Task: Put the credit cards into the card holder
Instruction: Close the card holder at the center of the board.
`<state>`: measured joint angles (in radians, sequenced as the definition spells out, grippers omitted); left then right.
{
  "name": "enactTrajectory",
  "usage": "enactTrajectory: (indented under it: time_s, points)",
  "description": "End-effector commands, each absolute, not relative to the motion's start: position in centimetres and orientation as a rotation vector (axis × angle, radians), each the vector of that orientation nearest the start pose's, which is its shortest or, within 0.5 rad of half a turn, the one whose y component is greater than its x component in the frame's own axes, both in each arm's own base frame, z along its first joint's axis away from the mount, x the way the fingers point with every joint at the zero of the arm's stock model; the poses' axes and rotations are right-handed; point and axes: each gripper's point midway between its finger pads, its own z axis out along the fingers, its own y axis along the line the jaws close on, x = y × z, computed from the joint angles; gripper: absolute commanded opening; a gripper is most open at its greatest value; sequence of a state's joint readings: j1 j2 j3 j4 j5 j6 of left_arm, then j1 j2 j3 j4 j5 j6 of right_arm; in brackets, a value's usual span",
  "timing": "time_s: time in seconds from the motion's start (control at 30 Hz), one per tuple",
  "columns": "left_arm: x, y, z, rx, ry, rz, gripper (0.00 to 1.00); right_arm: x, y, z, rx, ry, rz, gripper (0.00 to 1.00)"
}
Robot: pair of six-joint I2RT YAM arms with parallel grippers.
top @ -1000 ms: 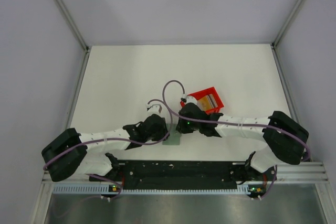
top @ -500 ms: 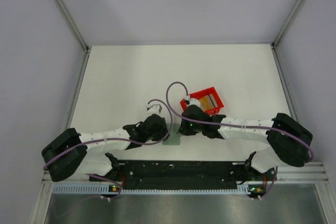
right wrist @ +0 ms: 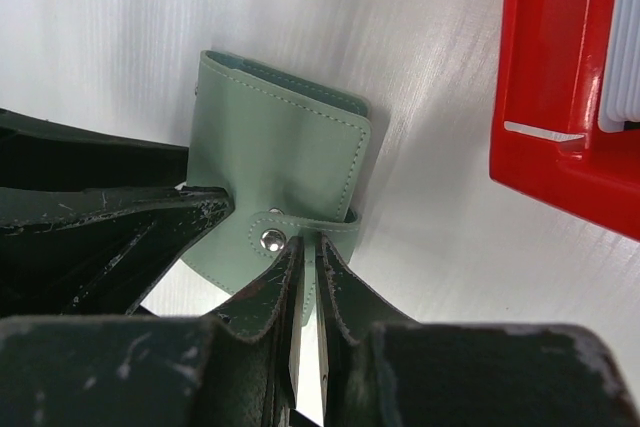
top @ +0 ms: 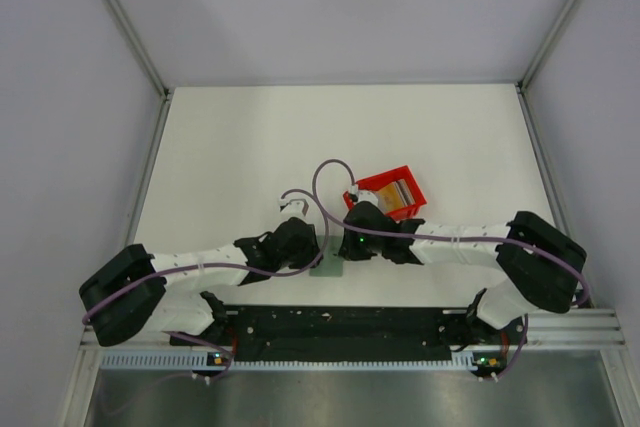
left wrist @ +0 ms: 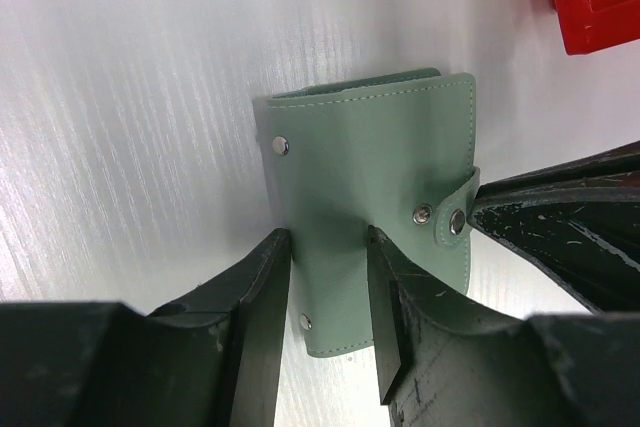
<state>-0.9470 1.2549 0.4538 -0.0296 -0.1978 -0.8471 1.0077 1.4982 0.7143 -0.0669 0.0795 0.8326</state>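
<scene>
- Top view: the left arm [top: 200, 269] and the right arm [top: 460, 241] both reach inward, low over the white table [top: 250, 147]. Their wrists meet at its near middle, above the small flat grey-green folding card holder [top: 328, 268]. The thin tan and whitish credit cards [top: 397, 190] lie in the red plastic bin [top: 385, 175], just behind the right wrist.
- Left wrist view: the left gripper [left wrist: 328, 239] stands partly open and grasps nothing. Both tips rest on the closed holder's cover, with a strip of it between them.
- Right wrist view: the right gripper [right wrist: 308, 245] is clenched almost shut, its tips at the holder's snap strap [right wrist: 300, 219]. Whether they pinch it I cannot tell.
</scene>
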Motion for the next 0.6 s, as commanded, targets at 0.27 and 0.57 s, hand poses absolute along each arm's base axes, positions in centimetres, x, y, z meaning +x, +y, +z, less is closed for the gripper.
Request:
enactTrajectory:
  time_s: [0.27,0.57]
  points:
    - [17.55,-24.27,1.98,0.035,2.491,-0.6,0.4,18.71,33.94,6.07,-0.196,2.485,0.804,0.09]
    - [17.63,-24.28,1.99,0.032,2.488,-0.599,0.41,18.52,34.08,5.5,-0.21,2.502,0.796,0.09]
